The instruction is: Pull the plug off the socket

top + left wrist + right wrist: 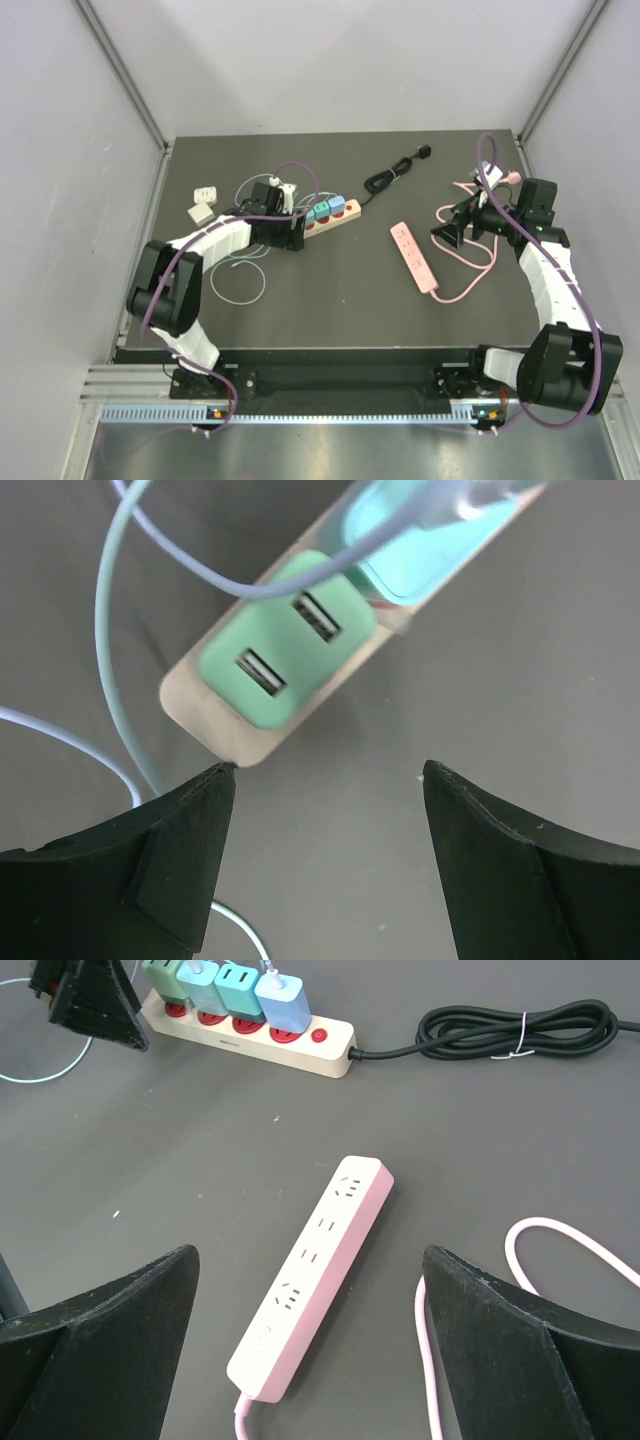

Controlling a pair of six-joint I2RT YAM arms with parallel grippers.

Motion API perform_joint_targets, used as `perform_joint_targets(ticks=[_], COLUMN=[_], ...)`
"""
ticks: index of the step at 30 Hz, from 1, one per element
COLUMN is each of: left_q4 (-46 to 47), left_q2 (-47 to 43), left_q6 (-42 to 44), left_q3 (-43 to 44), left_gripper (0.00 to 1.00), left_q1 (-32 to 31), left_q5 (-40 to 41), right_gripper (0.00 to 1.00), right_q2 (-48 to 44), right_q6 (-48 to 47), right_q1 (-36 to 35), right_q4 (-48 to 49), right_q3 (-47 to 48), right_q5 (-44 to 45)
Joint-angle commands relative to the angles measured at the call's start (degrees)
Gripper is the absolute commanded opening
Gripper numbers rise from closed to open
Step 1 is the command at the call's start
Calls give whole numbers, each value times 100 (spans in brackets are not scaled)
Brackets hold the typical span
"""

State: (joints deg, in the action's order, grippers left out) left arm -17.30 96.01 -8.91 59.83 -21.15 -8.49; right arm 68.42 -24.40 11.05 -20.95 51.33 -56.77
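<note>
Your left gripper (325, 770) stands open, its 2 black fingers (175, 850) spread with only bare desk (330, 310) between them and nothing held. In the left wrist view it fills the bottom of the frame, and the left fingertip sits just beside the near corner of the beige power strip (190, 705); you cannot tell whether they touch. The green plug (285, 650), with 2 USB ports on its face, is seated on the last socket at that end of the strip, in the upper middle of the frame, apart from both fingers. A paler blue plug (430, 540) sits next to it toward the upper right, blurred, and a pale blue cable (105, 630) loops down the left side. In the top view the strip lies in the upper centre of the desk, with your left arm reaching up to its left end. Your right gripper (308, 1250) is spread wide and holds nothing; in the right wrist view it hangs above the pink power strip (315, 1270), which lies slanted in the centre of the frame with no plugs in it. A coiled black cable (520, 1030) runs from the beige strip's switch end along the upper right. 2 white adapters (202, 203) lie at the upper left of the desk in the top view.
</note>
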Motion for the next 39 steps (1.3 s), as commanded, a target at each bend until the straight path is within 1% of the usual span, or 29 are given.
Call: perform_joint_targets(ticks=[1,3,8,13,14,18,23,27,28,33,36,37,39], left_q4=[139,96,-10,-203,-238,-432,-730,-1126,-1266,-1381,-1346,-1337,-1320], left_q2=[216,322,568,665,682,761,1042,1254,1297,1254,1157,1122,1096], left_q6=[20,117,468,925,1126,1496,1927,2121,2199,2244,2227,2218,2192], left_q3=[362,554,933,1223,1267,1548,1882,2251,2287,2270,2182,2173,2155], left_gripper=[81,81,81,81,82,82,81,77,76,73,69,65,63], left_q1=[5,14,14,14,14,23,58,102,102,111,111,111,102], left_q5=[418,576,664,489,454,173,-64,-302,-354,-337,-355,-372,-373], right_gripper=[93,93,93,93,93,93,93,93,93,93,93,93,93], right_q2=[-48,-48,-40,-22,-22,-13,-13,-13,4,13,22,22,22], right_q6=[-100,-108,-108,-117,-126,-117,-126,-117,-126,-126,-117,-117,-117], right_q1=[64,73,99,99,108,108,108,117,117,126,117,126,126], right_q4=[100,109,109,109,100,91,100,82,82,82,82,82,91], right_q3=[-35,-35,-35,-27,-35,-27,-35,-35,-27,-27,-35,-27,-35], right_q5=[-185,-194,-220,-229,-229,-229,-229,-238,-238,-246,-246,-246,-255])
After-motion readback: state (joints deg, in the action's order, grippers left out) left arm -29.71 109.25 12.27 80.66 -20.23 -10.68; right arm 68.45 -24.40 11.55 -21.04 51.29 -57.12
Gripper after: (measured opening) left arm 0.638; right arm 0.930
